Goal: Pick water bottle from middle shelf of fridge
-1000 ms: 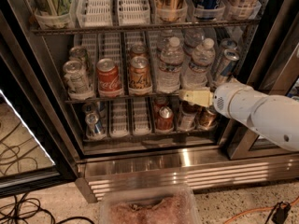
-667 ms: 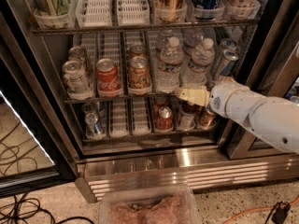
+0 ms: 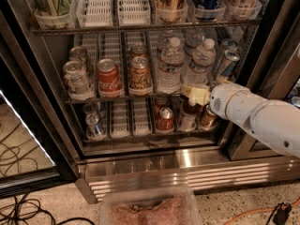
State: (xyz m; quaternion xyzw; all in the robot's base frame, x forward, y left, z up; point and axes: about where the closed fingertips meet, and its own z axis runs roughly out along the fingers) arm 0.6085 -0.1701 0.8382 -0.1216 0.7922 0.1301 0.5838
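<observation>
Two water bottles stand on the middle shelf [image 3: 117, 98] of the open fridge [image 3: 187, 171]: one at centre [image 3: 171, 63], one to its right [image 3: 200, 62], both clear and ribbed with white caps. My gripper [image 3: 195, 94], on a white arm [image 3: 262, 121] coming in from the right, is at shelf-edge height just in front of the base of the right bottle. It hides that bottle's bottom. I cannot tell whether it touches the bottle.
On the same shelf are a red cola can [image 3: 108, 77], a brown can [image 3: 139, 74] and silver cans [image 3: 77, 77]. A small brown bottle [image 3: 188, 117] and cans stand on the shelf below. A plastic tub [image 3: 150, 207] and cables [image 3: 18, 210] are on the floor.
The gripper and arm have shifted slightly left toward the base of the right water bottle. The bottles and cans have not moved.
</observation>
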